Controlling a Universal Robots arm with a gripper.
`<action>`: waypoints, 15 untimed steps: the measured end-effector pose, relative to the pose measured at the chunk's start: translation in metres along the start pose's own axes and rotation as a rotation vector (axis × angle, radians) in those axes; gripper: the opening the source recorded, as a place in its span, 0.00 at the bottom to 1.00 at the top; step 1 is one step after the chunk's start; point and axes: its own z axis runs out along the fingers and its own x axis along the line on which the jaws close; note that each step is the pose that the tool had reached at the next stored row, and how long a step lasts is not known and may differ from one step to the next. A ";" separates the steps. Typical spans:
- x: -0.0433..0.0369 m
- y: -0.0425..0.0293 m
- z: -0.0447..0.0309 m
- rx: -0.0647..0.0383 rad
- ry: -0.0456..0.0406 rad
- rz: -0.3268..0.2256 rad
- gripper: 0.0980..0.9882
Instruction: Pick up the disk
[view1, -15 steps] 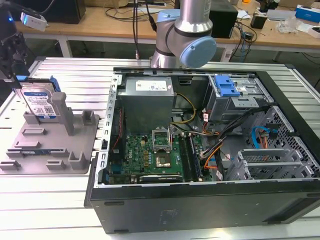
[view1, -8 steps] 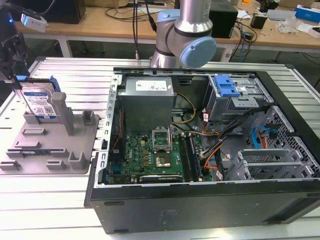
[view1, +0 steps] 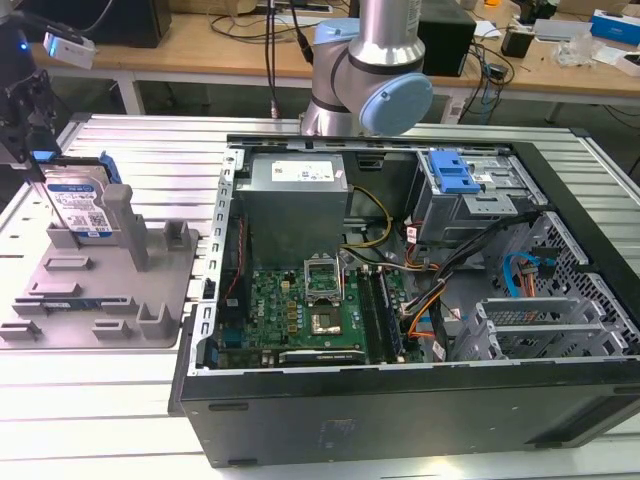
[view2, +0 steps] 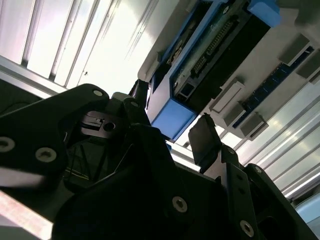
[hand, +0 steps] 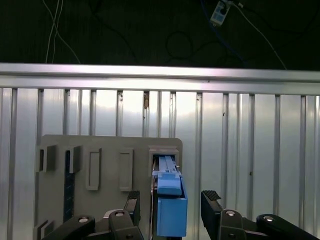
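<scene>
Across the ribbed aluminium surface (view1: 110, 420) we are seeing an open black computer case (view1: 400, 420) and, at nine o'clock from it in the exterior view, a grey moulded fixture tray (view1: 175, 285). We are judging this the pre-grasp step. The flat silver rectangular hard disk with blue plastic side rails (view1: 80, 205) is standing on edge in a tray slot. The black two-finger end effector (view1: 33, 150) is hanging at its twelve o'clock, pointing down. In the first wrist view the fingers (hand: 132, 202) are standing spread, flanking the disk without touching. A grasp here is calling for pads square on both faces.
</scene>
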 end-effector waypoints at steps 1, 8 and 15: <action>0.0000 0.0000 0.0004 0.000 0.0001 0.000 0.57; 0.0000 -0.0004 0.0051 0.000 0.0005 0.000 0.57; 0.0032 -0.0005 0.0082 0.000 0.0005 0.000 0.57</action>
